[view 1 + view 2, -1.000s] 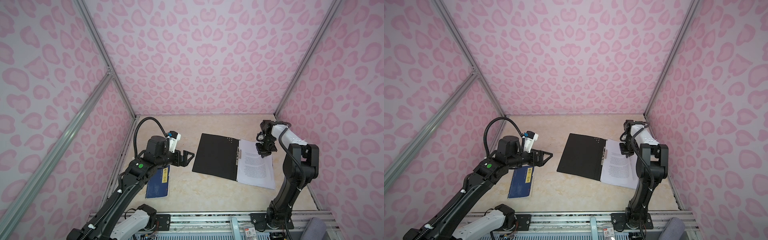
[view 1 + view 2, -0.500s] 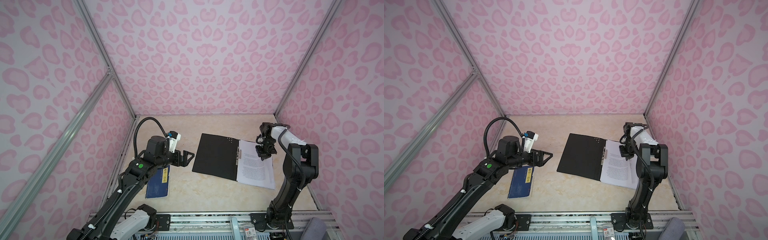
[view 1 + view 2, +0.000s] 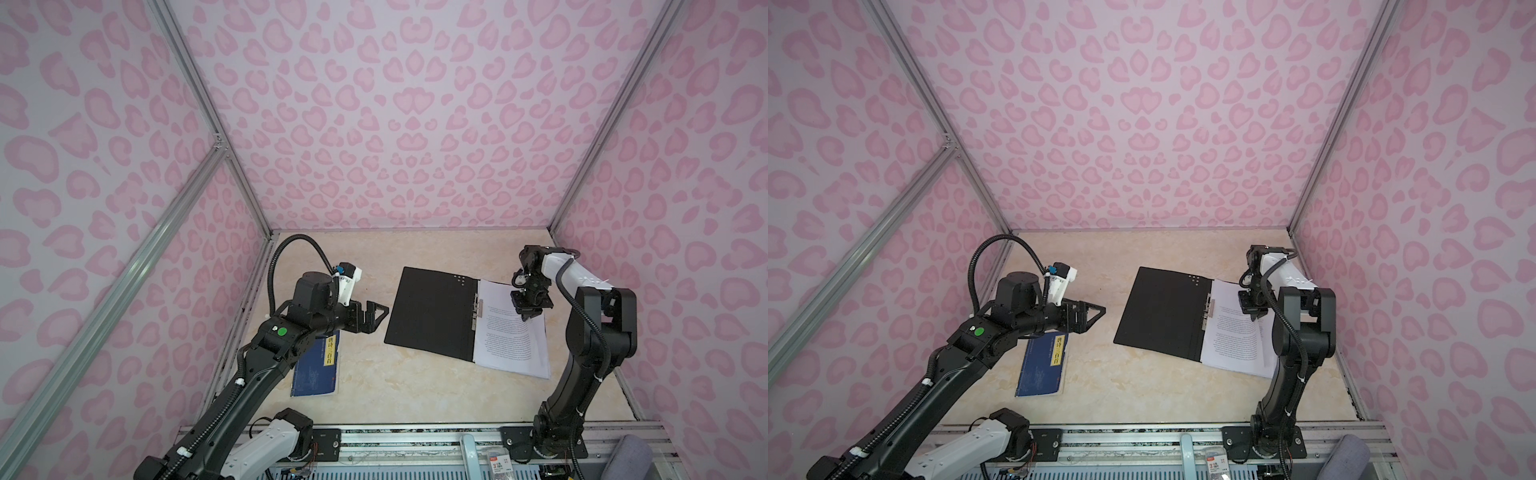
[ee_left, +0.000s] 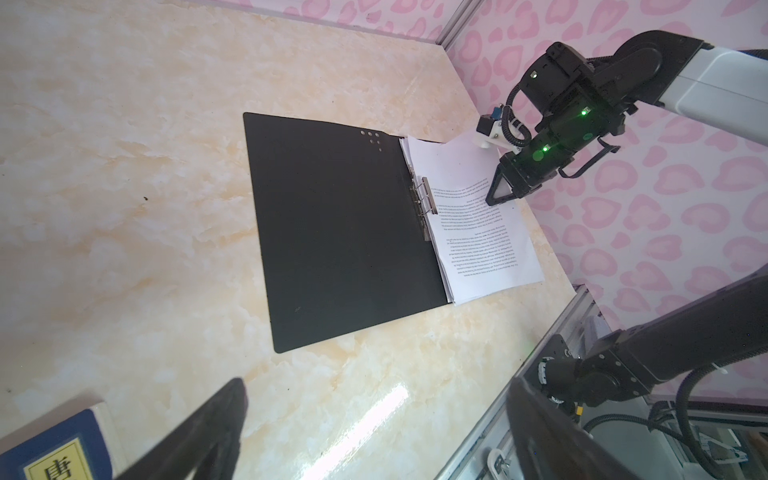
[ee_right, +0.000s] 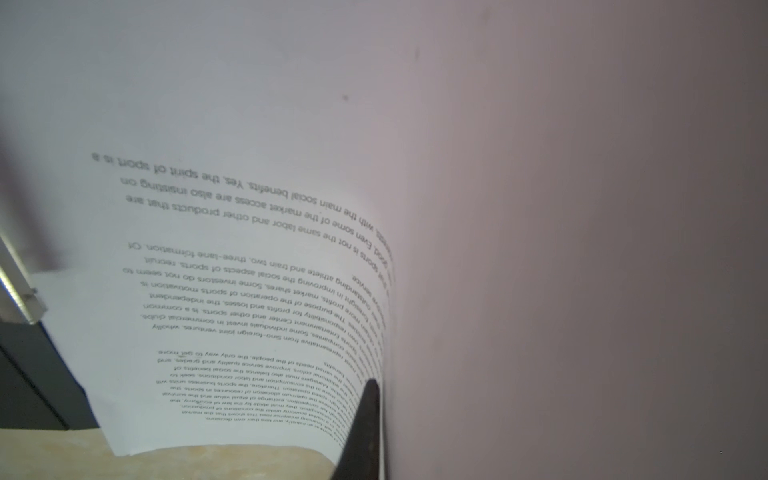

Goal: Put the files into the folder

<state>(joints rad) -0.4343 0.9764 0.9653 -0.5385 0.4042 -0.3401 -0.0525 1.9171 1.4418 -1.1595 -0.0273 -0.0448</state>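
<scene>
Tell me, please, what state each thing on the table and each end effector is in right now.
folder: open, lying flat, black inside up.
files: stacked on the folder's right half, top sheet curled up.
blue book: closed, flat on the table.
left end effector: open, empty, above the table.
right end effector: down at the curled sheet, opening unclear.

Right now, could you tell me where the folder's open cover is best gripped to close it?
Take the folder cover by its free edge, opposite the metal fastener, coming from the left, beside the open left claw. It lies flat on the table, hinged along the fastener, so likely only that edge lifts.
</scene>
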